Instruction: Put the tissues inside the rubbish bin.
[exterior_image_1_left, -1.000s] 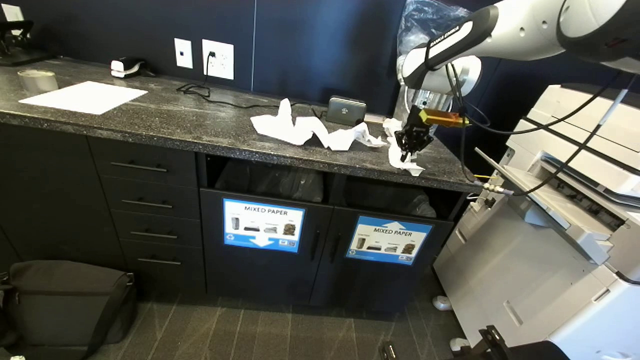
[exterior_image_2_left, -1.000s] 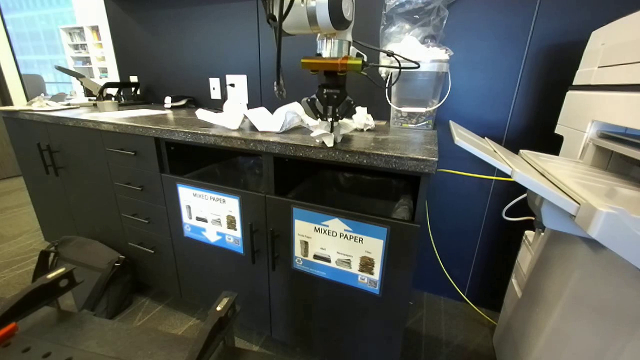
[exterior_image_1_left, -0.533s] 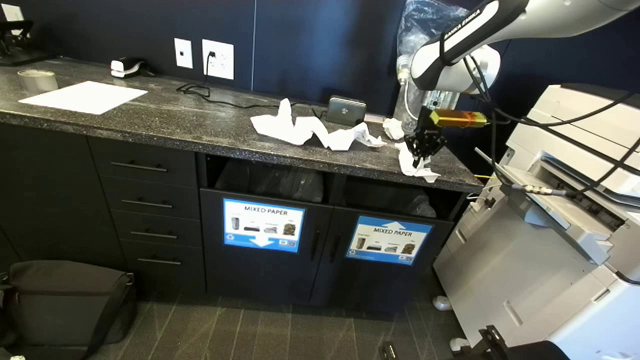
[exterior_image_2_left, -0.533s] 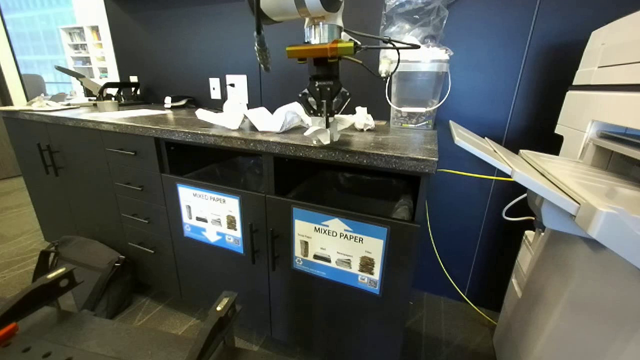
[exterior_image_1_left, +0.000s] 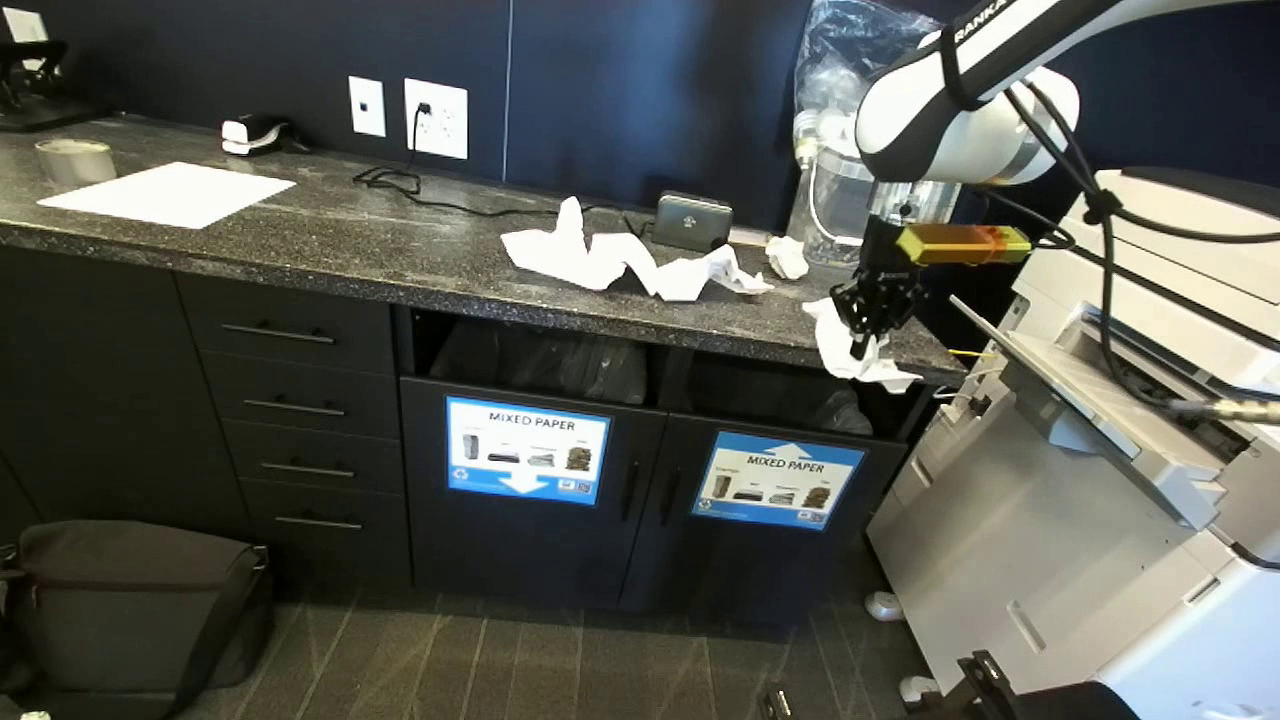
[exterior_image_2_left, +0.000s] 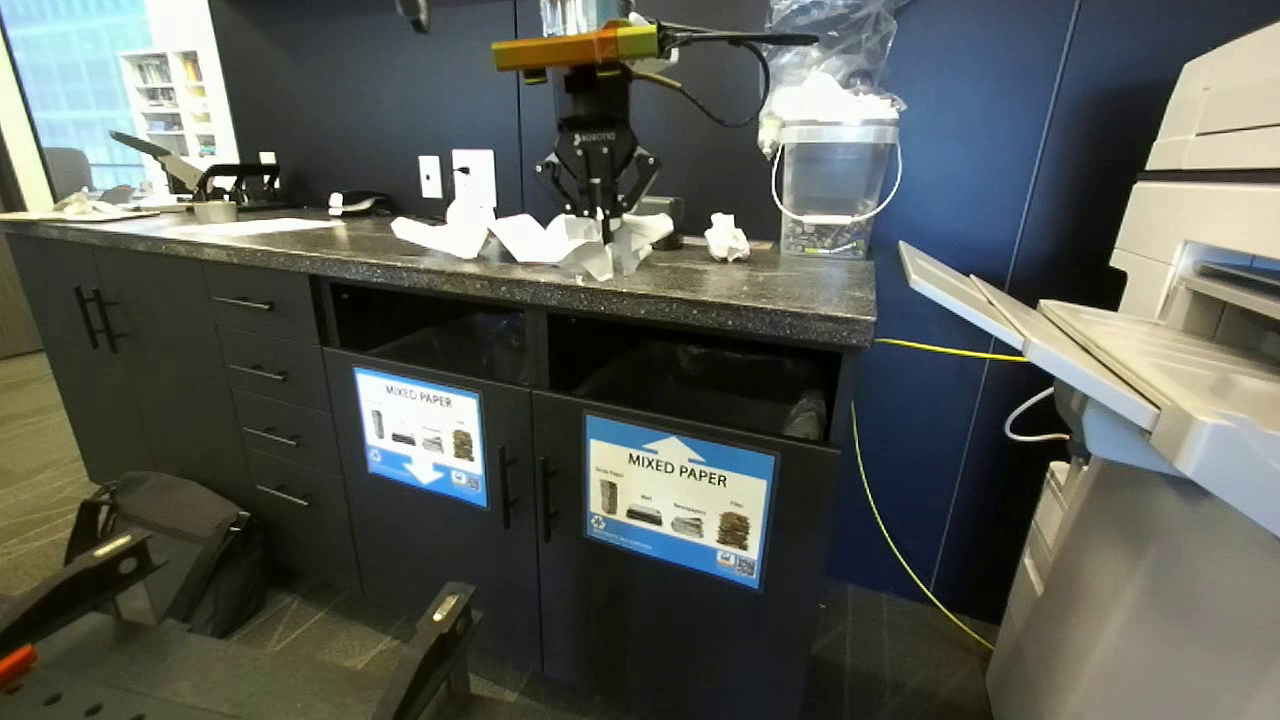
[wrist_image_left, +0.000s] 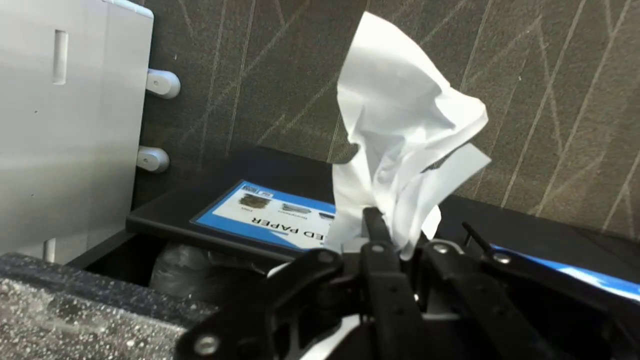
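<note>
My gripper (exterior_image_1_left: 862, 345) is shut on a white crumpled tissue (exterior_image_1_left: 838, 348) and holds it at counter height by the front edge, near the right opening. In the wrist view the held tissue (wrist_image_left: 395, 100) spreads out from the fingertips (wrist_image_left: 397, 230), over the floor and cabinet front. A long folded tissue (exterior_image_1_left: 600, 262) and a small crumpled tissue ball (exterior_image_1_left: 787, 257) lie on the counter; both also show in an exterior view (exterior_image_2_left: 727, 240). The rubbish bin (exterior_image_2_left: 700, 385), dark with a clear liner, sits in the right opening under the counter. A second lined bin (exterior_image_1_left: 560, 360) is in the left opening.
The counter (exterior_image_1_left: 330, 230) overhangs both openings; its edge is close below the gripper. A clear bucket (exterior_image_2_left: 840, 165) with a plastic bag stands at the back right. A small dark box (exterior_image_1_left: 692, 220) stands by the wall. A large printer (exterior_image_1_left: 1000, 520) is to the right.
My gripper has carried the held tissue away from the wall, out toward the counter's front edge and slightly up. The tissue ball and long tissue have stayed where they were.
</note>
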